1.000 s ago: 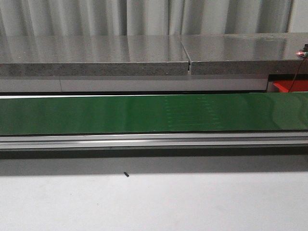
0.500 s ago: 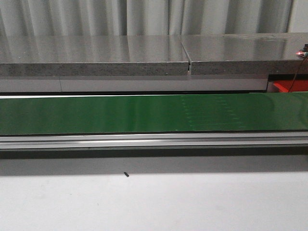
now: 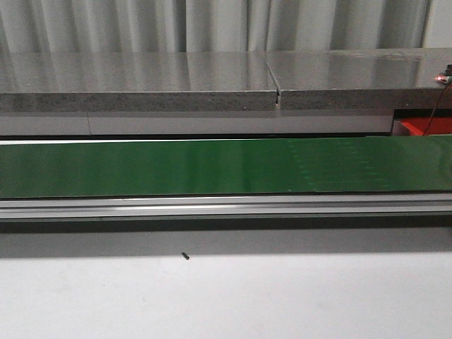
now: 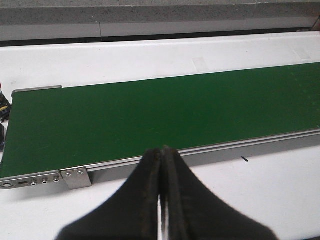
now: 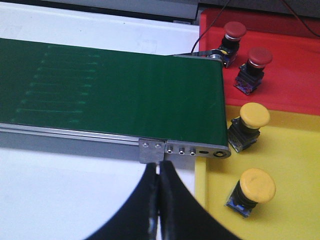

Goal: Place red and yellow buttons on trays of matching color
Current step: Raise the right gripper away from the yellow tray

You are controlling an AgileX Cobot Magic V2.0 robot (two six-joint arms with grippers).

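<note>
Table: white top, a small dark speck lying on it.
Conveyor: green belt in an aluminium frame, beyond the white top.
Backdrop: grey stone-like ledge, pale curtain behind.
Left gripper: fingers pressed together, empty, near the belt's left end.
Right gripper: fingers closed, empty, at the belt's right end.
Yellow tray: two yellow buttons.
Red tray: two red buttons.

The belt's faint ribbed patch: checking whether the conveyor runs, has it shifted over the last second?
Yes. The ribbed patch has slid rightward along the green belt, judged against the seam in the grey slabs behind.
</note>
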